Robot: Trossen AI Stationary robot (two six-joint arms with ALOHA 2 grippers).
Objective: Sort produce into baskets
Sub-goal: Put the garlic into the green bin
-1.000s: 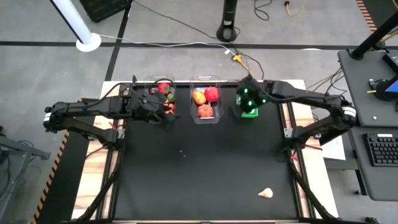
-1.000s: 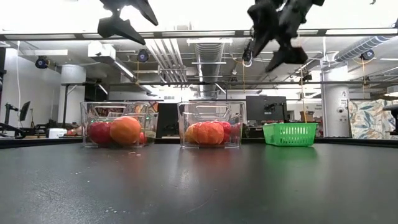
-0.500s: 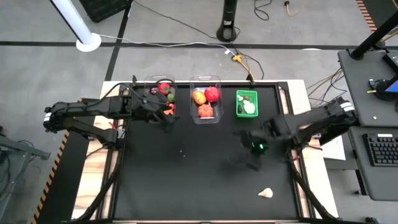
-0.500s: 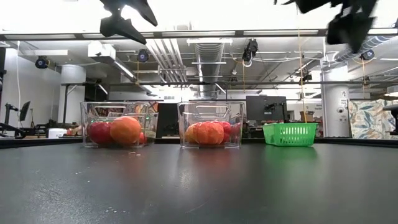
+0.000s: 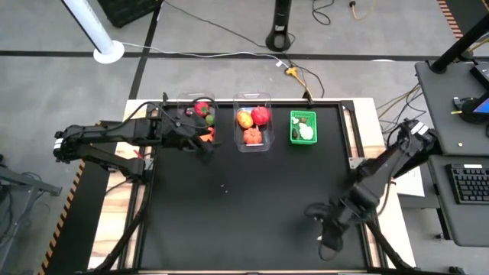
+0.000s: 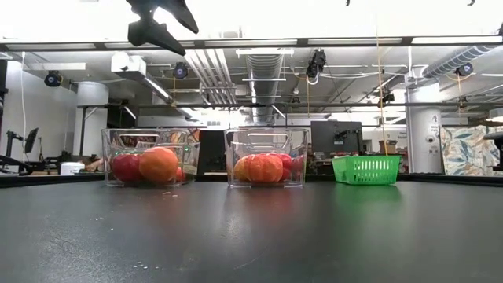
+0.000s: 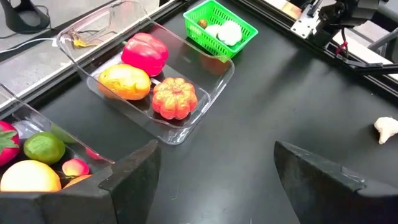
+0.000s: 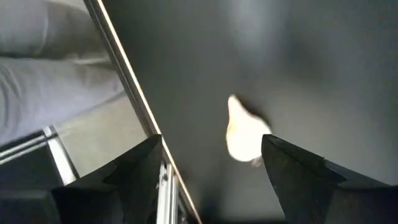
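White garlic piece [image 8: 245, 137] lies between the right claw's [image 8: 211, 168] parted, empty fingers, untouched.

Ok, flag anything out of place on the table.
One white garlic piece lies loose on the black table, far from the tubs and the green basket. The right pincer is open above it.

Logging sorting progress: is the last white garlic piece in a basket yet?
Out: garlic piece lies on the bare table, under the open right gripper.

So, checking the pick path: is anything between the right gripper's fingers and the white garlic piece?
Nothing: in the right wrist view only bare black table separates the open right gripper from the garlic piece.
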